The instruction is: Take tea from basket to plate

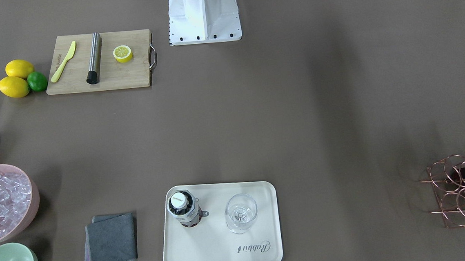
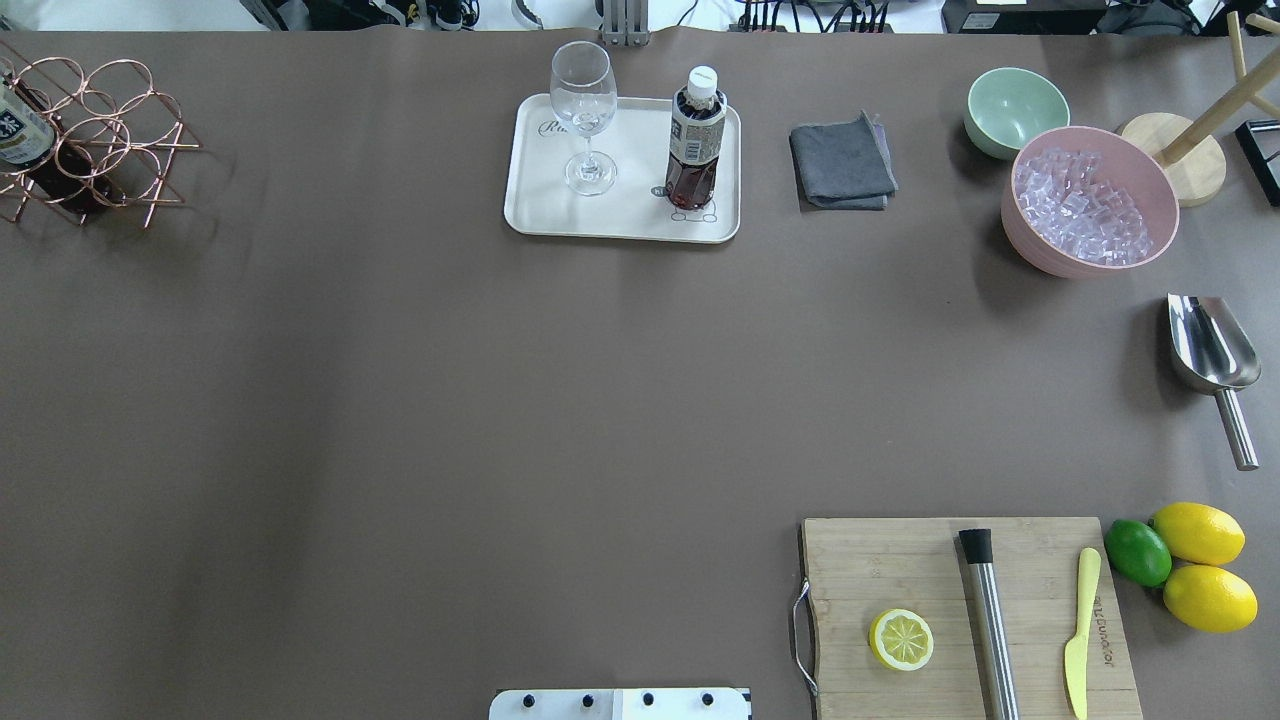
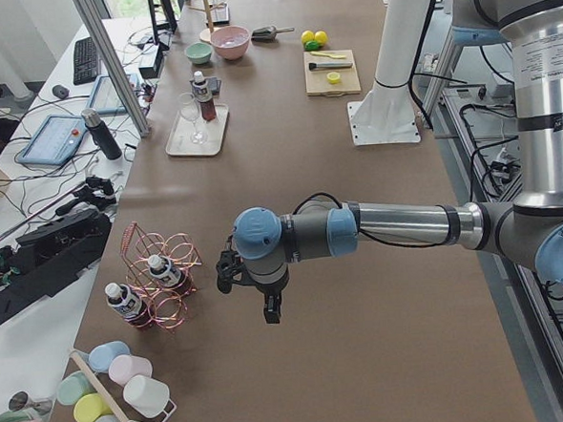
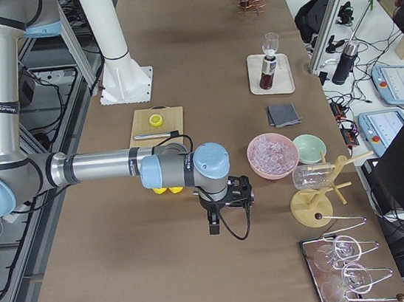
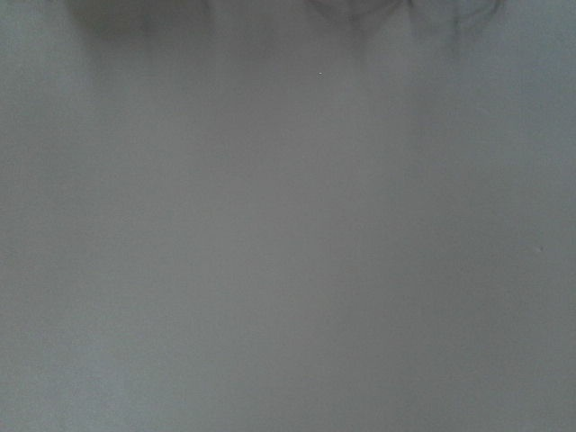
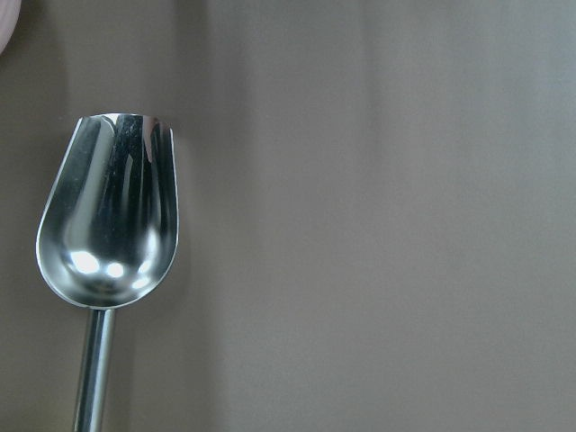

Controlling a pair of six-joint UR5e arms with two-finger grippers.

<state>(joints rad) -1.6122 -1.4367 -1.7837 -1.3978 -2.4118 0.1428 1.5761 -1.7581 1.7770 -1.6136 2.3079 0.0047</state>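
Observation:
One tea bottle (image 1: pixel 184 209) stands upright on the cream plate (image 1: pixel 220 250), next to a wine glass (image 1: pixel 241 212); it also shows in the overhead view (image 2: pixel 694 140). The copper wire basket (image 2: pixel 90 140) stands at the table's far left end and holds two more bottles (image 3: pixel 127 305) (image 3: pixel 163 274). My left gripper (image 3: pixel 230 273) hangs over bare table beside the basket, apart from it. My right gripper (image 4: pixel 213 213) hangs near the pink bowl, above a metal scoop (image 6: pixel 108 216). Both show only in the side views, so I cannot tell if they are open or shut.
A pink bowl of ice (image 2: pixel 1090 200), a mint-green bowl (image 2: pixel 1015 110) and a grey cloth (image 2: pixel 842 165) lie right of the plate. A cutting board (image 2: pixel 960 620) carries a half lemon, a steel rod and a yellow knife. Lemons and a lime (image 2: pixel 1195 565) lie beside it.

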